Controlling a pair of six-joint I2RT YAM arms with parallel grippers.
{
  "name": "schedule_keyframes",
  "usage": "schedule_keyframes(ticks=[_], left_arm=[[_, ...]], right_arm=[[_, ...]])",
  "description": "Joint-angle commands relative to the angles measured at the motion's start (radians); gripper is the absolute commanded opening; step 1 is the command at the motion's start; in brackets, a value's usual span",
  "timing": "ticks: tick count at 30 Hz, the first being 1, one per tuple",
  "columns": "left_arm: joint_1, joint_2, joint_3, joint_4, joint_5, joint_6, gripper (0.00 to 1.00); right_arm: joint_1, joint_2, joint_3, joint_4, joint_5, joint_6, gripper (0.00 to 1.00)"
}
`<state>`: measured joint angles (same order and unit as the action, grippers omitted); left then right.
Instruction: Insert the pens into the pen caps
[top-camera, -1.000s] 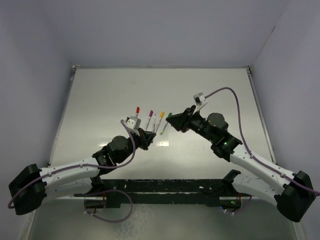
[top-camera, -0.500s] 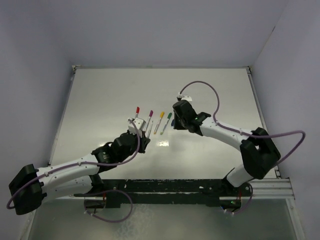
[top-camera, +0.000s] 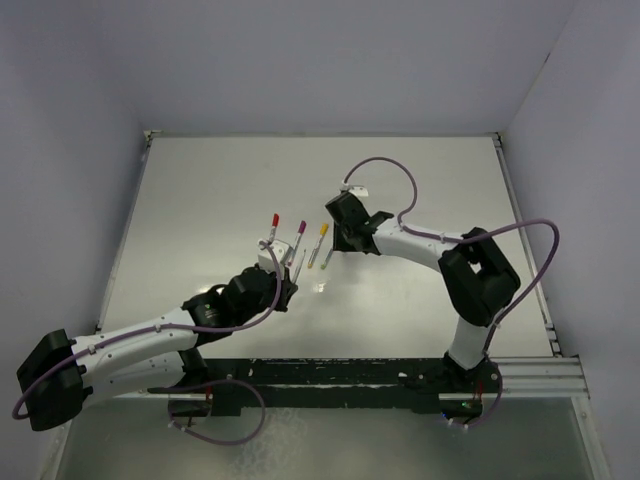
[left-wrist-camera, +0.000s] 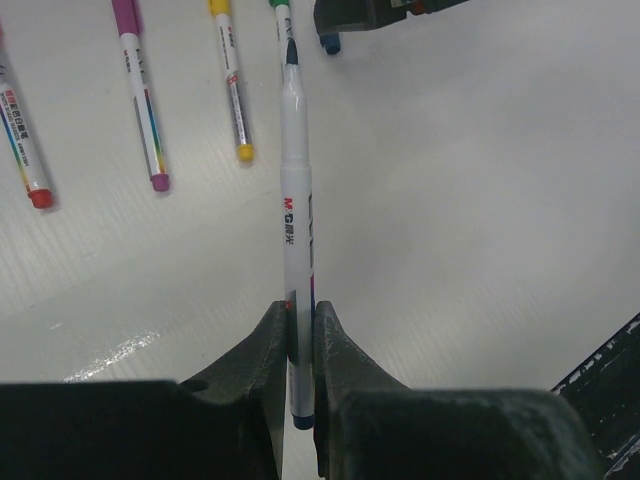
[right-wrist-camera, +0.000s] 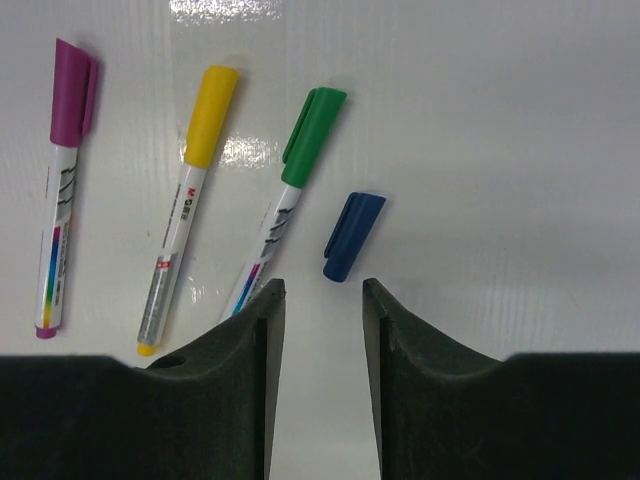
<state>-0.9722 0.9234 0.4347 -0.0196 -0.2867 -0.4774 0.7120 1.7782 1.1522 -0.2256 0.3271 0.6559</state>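
Swinging in from the right over the last second, my right gripper (right-wrist-camera: 317, 300) now hovers part-open just short of the loose blue cap (right-wrist-camera: 353, 236), which lies on the table (right-wrist-camera: 500, 150) beside the capped green pen (right-wrist-camera: 300, 170). My left gripper (left-wrist-camera: 300, 320) is clamped on the uncapped pen (left-wrist-camera: 296, 190), tip forward. Fetching this last cap looks to be the step in hand, so next I reckon I must pinch it and line its mouth up with the tip.

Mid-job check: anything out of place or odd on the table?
Only the blue cap lies loose beside the green-capped pen, just ahead of the open right gripper; the uncapped pen is clamped in the left gripper. Nothing looks spilled or damaged.
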Motion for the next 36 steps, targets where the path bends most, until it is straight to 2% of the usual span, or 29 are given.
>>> schedule_keyframes(ticks=[1,21,36], left_arm=[[0.005,-0.018,0.001,0.024,0.017,0.015,0.00],[0.009,-0.014,-0.014,0.046,0.023,0.010,0.00],[0.011,0.017,-0.009,0.079,0.026,0.014,0.00]], right_arm=[[-0.017,0.057,0.081,-0.013,0.070,0.045,0.40],[-0.068,0.155,0.116,0.014,0.051,0.063,0.39],[-0.069,0.160,0.052,-0.002,0.017,0.071,0.35]])
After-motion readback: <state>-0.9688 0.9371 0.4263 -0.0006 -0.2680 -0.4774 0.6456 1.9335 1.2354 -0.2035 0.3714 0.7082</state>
